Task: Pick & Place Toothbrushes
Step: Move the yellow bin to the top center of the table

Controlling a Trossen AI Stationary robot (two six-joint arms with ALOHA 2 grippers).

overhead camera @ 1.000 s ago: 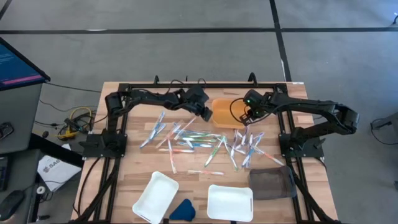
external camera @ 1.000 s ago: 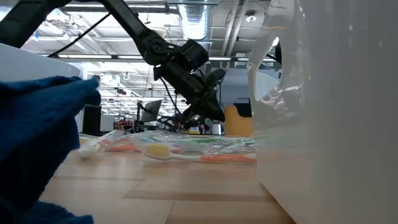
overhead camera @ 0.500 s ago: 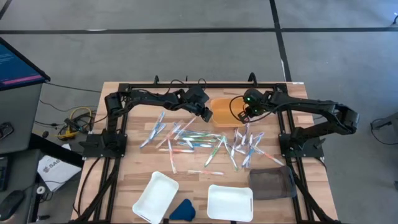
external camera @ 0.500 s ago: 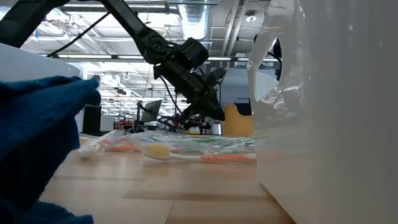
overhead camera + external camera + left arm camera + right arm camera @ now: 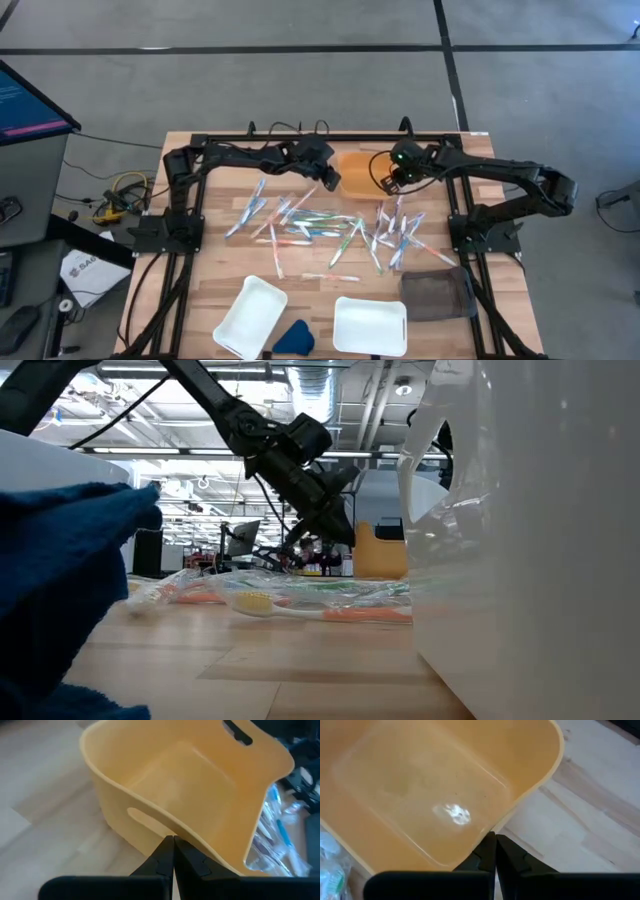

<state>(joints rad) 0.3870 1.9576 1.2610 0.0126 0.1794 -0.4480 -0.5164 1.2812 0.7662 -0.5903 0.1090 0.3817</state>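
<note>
An orange-yellow bin [image 5: 360,172] stands at the far middle of the table. My left gripper [image 5: 334,181] is shut on its left side and my right gripper [image 5: 386,181] is shut on its right side. Many thin toothbrushes, several in clear wrappers, lie flat on the wood in a loose spread at mid-table [image 5: 318,225] and in a cluster [image 5: 396,232] nearer the right. Some wrapped ones show past the bin in the left wrist view [image 5: 280,832]. In the low view the left gripper [image 5: 335,538] slants down to the bin [image 5: 380,555]. My left gripper has its shut fingertips on the rim of the bin's side wall [image 5: 165,831], close to a slot handle [image 5: 145,817]. It comes slanting down from the table's left. Whether the bin's base is off the table, I cannot tell. My right gripper has its shut fingertips on the bin's rim [image 5: 492,829], beside a rounded corner [image 5: 555,750]. It comes steeply from above on the table's right side. The fingertips themselves hide how the rim sits between them.
Two white trays [image 5: 250,315] [image 5: 370,325] lie at the near edge with a dark-blue wedge [image 5: 293,338] between them. A dark grey tray [image 5: 437,293] lies at the near right. Black frame rails [image 5: 330,137] run around the table.
Both grippers have kept their hold on the bin. In the low view my left gripper has risen slightly, and the bin's side in its hold has come up and shifted a little with it.
</note>
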